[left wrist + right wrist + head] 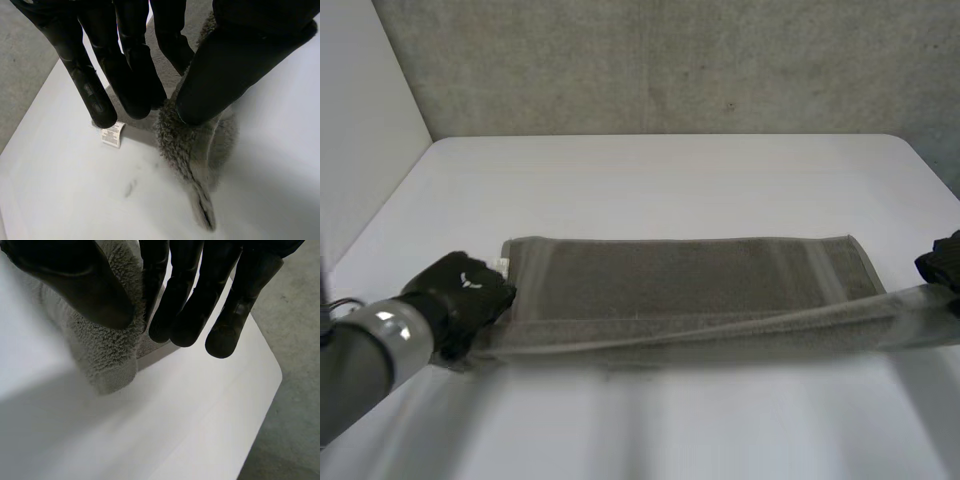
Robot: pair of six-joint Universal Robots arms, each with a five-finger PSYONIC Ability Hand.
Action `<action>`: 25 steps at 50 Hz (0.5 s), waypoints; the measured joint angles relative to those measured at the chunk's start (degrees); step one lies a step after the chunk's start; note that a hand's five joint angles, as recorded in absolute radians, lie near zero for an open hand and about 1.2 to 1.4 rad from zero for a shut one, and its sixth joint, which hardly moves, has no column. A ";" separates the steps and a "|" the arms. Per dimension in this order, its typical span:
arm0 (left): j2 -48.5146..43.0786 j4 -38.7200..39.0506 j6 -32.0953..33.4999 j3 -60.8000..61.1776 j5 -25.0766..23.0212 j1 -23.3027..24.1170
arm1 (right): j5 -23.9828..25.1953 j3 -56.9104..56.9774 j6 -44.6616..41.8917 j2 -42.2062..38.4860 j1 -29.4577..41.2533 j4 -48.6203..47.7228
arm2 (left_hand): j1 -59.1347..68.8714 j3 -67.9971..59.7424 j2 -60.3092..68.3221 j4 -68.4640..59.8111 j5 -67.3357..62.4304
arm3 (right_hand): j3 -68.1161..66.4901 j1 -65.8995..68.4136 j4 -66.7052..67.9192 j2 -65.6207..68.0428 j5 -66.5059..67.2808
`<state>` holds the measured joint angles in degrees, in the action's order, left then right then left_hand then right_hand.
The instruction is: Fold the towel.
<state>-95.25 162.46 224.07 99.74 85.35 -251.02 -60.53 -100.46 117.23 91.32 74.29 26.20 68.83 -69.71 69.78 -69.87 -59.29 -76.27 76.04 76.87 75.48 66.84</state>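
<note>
The towel [680, 275] lies on the white table [670, 170], in the near half, in front of the robot. Its long side runs left to right, from one hand to the other. The far long edge lies flat on the table. The near long edge is held up a little and stretched between the two hands.

The left hand [460, 290] is at the near left corner. Its thumb and fingers are closed on the cloth there, and the pinched corner hangs down from them in a bunch. A small white tag [112, 134] sticks out on the table just by its fingertips.

The right hand [942, 262] is at the near right corner. Its thumb presses the cloth against a finger; the other fingers hang free.

Each hand is right at its own corner, so both seem ready to carry the near edge away from the robot, over to the far edge.

The towel is grey and fluffy, with flat bands near both short ends.
</note>
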 measured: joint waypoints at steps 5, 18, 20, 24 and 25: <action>-9.68 2.54 0.20 -7.36 0.43 1.00 | -2.34 4.12 5.08 -8.30 2.53 -5.12 | 0.00 -0.03 0.00 0.00 -0.02 | 0.00 0.00 0.00 0.00 0.00; -34.65 3.37 0.27 -35.28 1.08 1.72 | -15.26 18.41 15.05 -27.71 13.25 -18.29 | 0.00 -0.03 0.01 -0.01 -0.08 | 0.00 0.00 0.00 0.00 0.00; -38.11 3.32 0.32 -39.97 1.60 1.71 | -16.33 20.48 16.61 -30.18 14.38 -20.75 | 0.00 -0.03 0.01 -0.01 -0.11 | 0.00 0.00 0.00 0.00 0.00; -43.50 3.23 0.38 -47.66 2.47 1.71 | -18.06 23.71 18.40 -34.02 16.25 -23.87 | 0.00 -0.03 0.01 -0.01 -0.27 | 0.00 0.00 0.00 0.00 0.00; -44.80 3.20 0.39 -49.60 2.64 1.72 | -18.63 24.56 18.68 -35.02 16.72 -24.42 | 0.01 -0.03 0.01 -0.01 -0.27 | 0.00 0.00 0.00 0.00 0.00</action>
<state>-140.05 165.65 224.46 50.14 87.99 -249.30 -79.16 -75.90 135.91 56.30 91.00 1.78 68.84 -69.75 69.79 -69.88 -59.56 -76.27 76.04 76.87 75.48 66.85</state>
